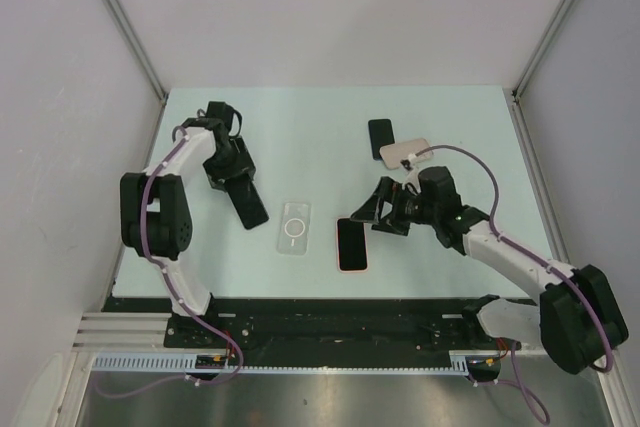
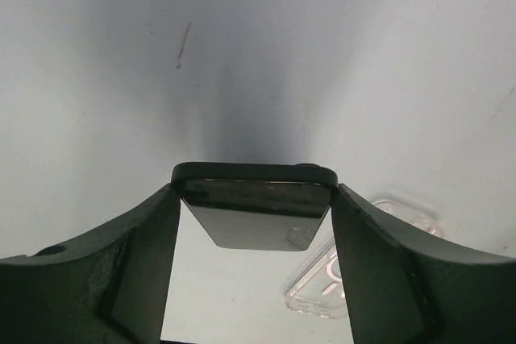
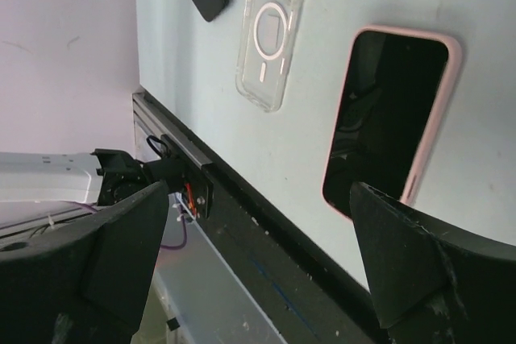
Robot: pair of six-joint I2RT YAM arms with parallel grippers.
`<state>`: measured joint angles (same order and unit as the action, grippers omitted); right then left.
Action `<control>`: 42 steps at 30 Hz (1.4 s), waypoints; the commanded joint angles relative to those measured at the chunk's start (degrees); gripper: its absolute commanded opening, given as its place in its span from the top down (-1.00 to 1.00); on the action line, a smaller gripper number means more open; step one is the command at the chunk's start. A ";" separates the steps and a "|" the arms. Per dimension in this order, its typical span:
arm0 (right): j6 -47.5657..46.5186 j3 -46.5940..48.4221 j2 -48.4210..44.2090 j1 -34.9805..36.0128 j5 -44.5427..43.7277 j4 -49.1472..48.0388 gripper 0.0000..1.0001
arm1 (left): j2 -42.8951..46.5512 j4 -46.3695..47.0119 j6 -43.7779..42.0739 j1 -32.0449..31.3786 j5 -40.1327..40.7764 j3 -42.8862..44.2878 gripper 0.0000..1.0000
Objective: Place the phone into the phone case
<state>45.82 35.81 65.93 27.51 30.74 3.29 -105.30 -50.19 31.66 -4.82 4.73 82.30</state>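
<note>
1. Holding the dark phone (image 2: 254,215) by its long edges near one end, our left tool (image 1: 238,187) is clamped across it. We judge that the phone could pivot or slip.
2. The clear case (image 1: 293,229) lies flat on the bench (image 1: 300,127) near this tool, off its right finger. A tilted descent could shove it away.
3. Our right tool (image 1: 385,212) hangs wide open and empty, with the pink-cased phone (image 1: 351,244) ahead of it, so nothing steadies the case.

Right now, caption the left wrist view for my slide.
Left gripper grips the flat black phone across its width; the clear plastic phone case lies beside it.
</note>
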 commanded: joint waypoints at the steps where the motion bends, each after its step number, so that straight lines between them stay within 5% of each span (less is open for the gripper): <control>1: -4.14 4.61 5.60 3.68 -2.88 -11.97 -0.96 | 3.96 5.37 -9.59 -1.16 -6.03 -2.49 1.00; 10: -8.20 16.47 24.14 11.07 -4.10 -26.67 -0.76 | 8.61 9.15 -12.67 -2.56 -15.18 -8.47 1.00; 18: -0.39 27.29 43.47 14.32 -0.60 -32.45 -0.50 | 11.78 11.17 -13.91 -2.74 -21.43 -13.74 1.00; 27: -2.84 32.65 50.96 18.02 -2.44 -30.19 -0.46 | 13.19 12.84 -13.64 -2.74 -24.94 -15.41 1.00; 33: -3.19 35.90 53.69 19.51 -2.18 -28.96 -0.25 | 12.66 13.54 -13.56 -2.83 -25.91 -16.91 1.00; 42: -4.16 37.22 54.13 20.22 -4.81 -26.14 0.42 | 13.27 15.30 -12.68 -2.83 -29.16 -18.14 0.84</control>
<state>42.96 70.96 119.48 47.31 27.75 -23.33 -95.29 -37.41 19.46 -7.27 -20.32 64.42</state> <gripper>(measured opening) 0.347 0.734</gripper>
